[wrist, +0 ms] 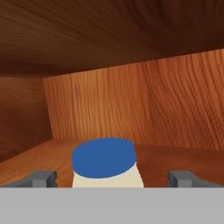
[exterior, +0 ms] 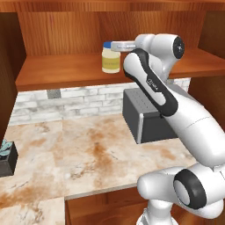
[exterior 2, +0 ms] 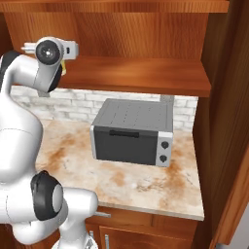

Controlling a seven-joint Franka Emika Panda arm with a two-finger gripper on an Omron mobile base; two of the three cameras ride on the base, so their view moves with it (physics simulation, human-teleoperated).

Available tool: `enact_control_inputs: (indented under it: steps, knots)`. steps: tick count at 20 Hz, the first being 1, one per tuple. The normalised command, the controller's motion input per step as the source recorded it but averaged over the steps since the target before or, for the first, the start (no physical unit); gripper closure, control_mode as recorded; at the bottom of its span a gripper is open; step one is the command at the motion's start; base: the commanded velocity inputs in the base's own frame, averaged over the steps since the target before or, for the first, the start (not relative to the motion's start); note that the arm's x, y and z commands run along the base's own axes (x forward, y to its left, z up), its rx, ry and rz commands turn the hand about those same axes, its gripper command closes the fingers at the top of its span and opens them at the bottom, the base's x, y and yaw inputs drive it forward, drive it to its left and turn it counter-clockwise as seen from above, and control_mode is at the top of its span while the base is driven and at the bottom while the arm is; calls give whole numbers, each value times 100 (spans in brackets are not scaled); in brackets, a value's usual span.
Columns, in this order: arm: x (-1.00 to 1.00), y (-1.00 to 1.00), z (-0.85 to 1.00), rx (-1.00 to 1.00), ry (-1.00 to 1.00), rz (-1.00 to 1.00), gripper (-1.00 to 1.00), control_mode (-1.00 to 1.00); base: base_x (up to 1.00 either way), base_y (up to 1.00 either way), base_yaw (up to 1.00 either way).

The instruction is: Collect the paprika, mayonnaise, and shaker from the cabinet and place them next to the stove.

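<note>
Ahead of spread fingers (wrist: 43,178), the mayonnaise (wrist: 105,162)

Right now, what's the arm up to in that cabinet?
Gripper open, jaws short of the mayonnaise. Jar upright on the cabinet shelf, not gripped. Nothing in the way.

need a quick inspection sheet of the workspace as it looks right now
surface: marble counter below the cabinet, brick backsplash behind it
job's things: mayonnaise upright on the cabinet shelf, blue lid on
clutter: toaster oven on the counter; small potted plant at the counter's left edge
grippers: gripper open, level with the mayonnaise jar, fingertips still short of it, not closed on it
cables: nothing seen
surroundings: wood drawers under the counter
</note>
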Motion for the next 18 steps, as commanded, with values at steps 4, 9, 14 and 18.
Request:
enact_control_inputs:
  steps: [4, 9, 14, 18]
  knots:
    - [28, 21, -12, -2, 2, 0, -100, -100, 0, 0, 0]
    - [23, 12, -8, -2, 1, 2, -100, -100, 0, 0, 0]
    - [17, 0, 0, 0, 0, 2, -100, -100, 0, 0, 0]
    - [20, 5, -3, 0, 0, 2, -100, -100, 0, 0, 0]
